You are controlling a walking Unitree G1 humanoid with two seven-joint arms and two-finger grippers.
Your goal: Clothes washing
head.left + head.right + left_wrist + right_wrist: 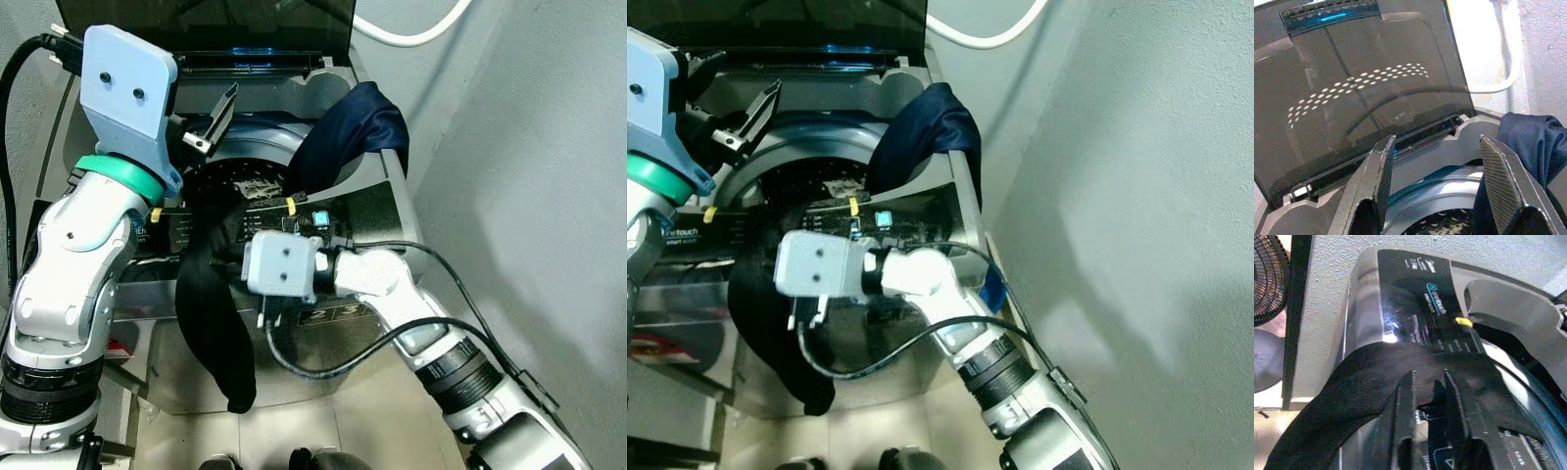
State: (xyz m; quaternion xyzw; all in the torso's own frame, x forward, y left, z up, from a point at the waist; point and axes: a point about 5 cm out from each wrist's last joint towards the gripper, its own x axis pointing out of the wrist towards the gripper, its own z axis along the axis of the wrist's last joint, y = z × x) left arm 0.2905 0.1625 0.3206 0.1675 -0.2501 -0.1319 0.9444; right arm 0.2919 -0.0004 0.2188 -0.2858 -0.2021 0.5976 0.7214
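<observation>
A top-loading washing machine [377, 211] stands in front of me with its dark lid [1366, 93] raised. A black garment [211, 313] hangs from the drum opening over the front panel and far down the machine's front. My right gripper [1427, 374] is at that front edge, fingers partly open and not gripping the black garment [1352, 382]. A navy garment [353, 127] is draped over the right rim. My left gripper [1436, 142] hovers open over the back left of the drum [245, 181], holding nothing.
A grey wall [529, 196] runs close along the machine's right side, and a white hose [411, 37] loops behind the lid. A black fan [1268, 279] stands on the floor beside the washer. The right arm's cable [323, 367] dangles before the front panel.
</observation>
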